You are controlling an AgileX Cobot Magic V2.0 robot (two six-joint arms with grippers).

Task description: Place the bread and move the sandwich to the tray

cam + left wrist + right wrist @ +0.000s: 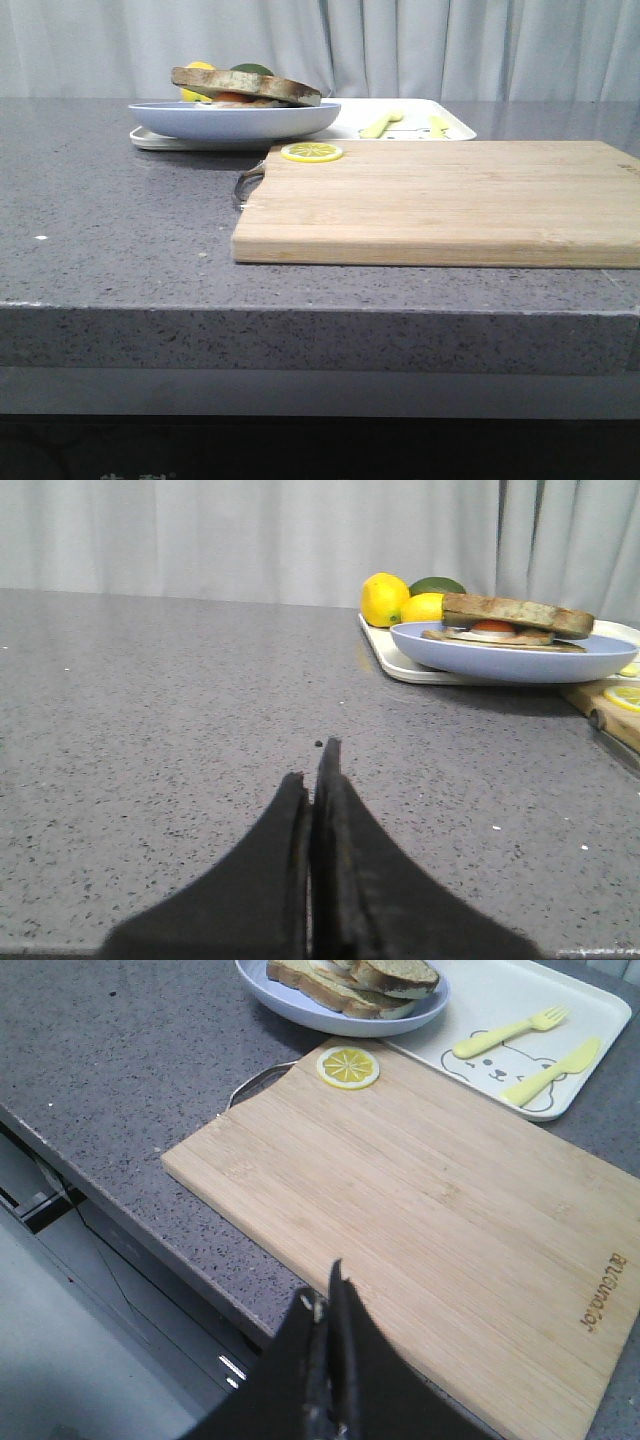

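Observation:
The sandwich, two brown-crusted slices with white and orange egg between, lies on the round pale blue plate. The plate rests on the left end of the white tray at the back of the counter. The sandwich, plate and tray also show in the left wrist view, and in the right wrist view as sandwich, plate and tray. No loose single bread slice is in view. My left gripper is shut and empty over bare counter. My right gripper is shut and empty above the counter's front edge.
A light wooden cutting board lies in front of the tray, with a lemon slice on its far left corner. A yellow fork and knife lie on the tray. Lemons and an avocado sit behind the plate.

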